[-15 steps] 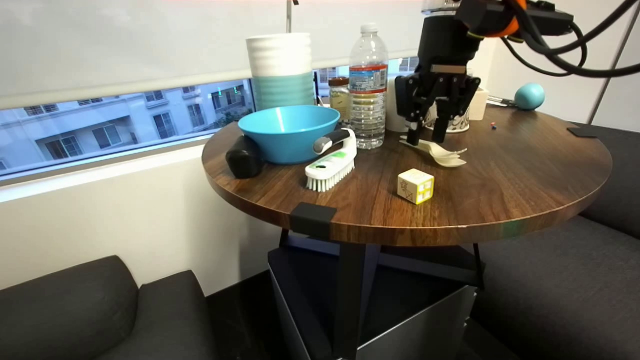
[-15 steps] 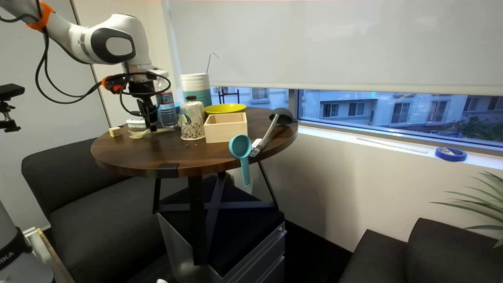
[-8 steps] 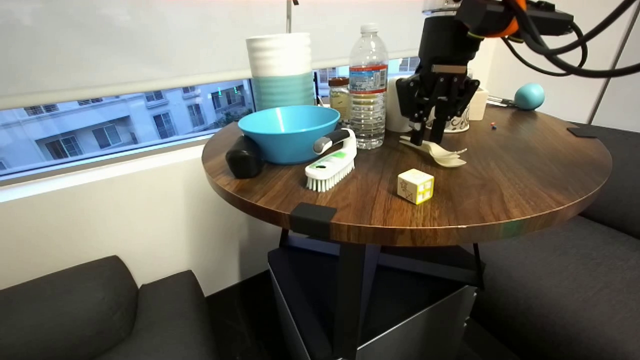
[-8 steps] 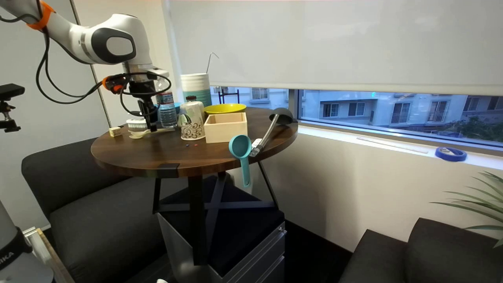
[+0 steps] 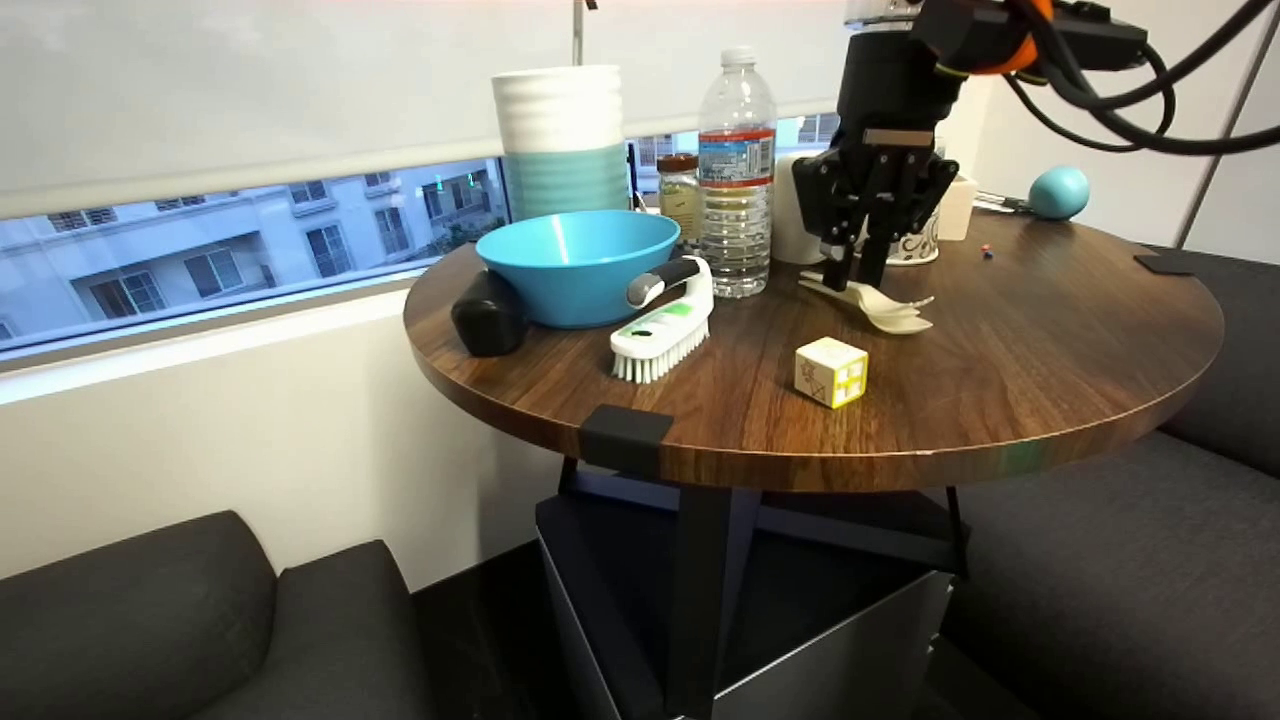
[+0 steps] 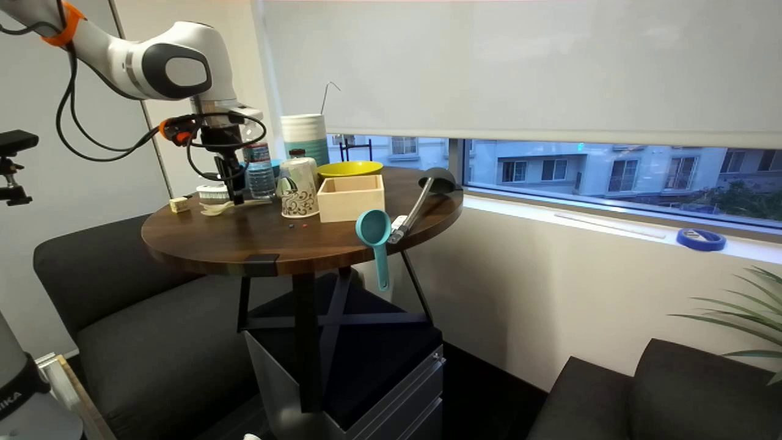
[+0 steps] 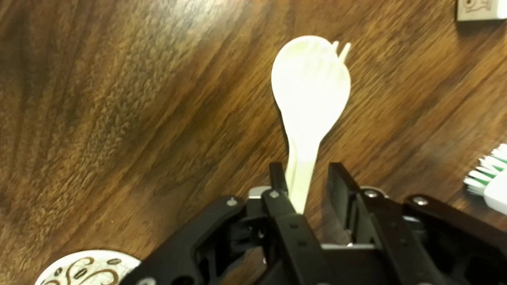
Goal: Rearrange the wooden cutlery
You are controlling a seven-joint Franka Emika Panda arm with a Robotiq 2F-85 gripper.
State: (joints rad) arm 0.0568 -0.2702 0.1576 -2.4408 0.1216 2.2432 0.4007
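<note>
Wrist view: the black two-finger tool, fingers apart, straddles the handles of the overlapping, pale tan wooden cutlery, inboard of the round brown tabletop edge; expect light, stiff, possibly brittle pieces, best clamped mid-handle.

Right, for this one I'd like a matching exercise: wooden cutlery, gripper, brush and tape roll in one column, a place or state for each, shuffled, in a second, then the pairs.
Column one
1. wooden cutlery
2. gripper
3. brush
4. tape roll

Column two
A. resting on the window sill
B. on the table, bristles down
C. overlapping pieces, tines showing beside a rounded head
D. open, pointing downward

Right pairs: 1-C, 2-D, 3-B, 4-A
</note>
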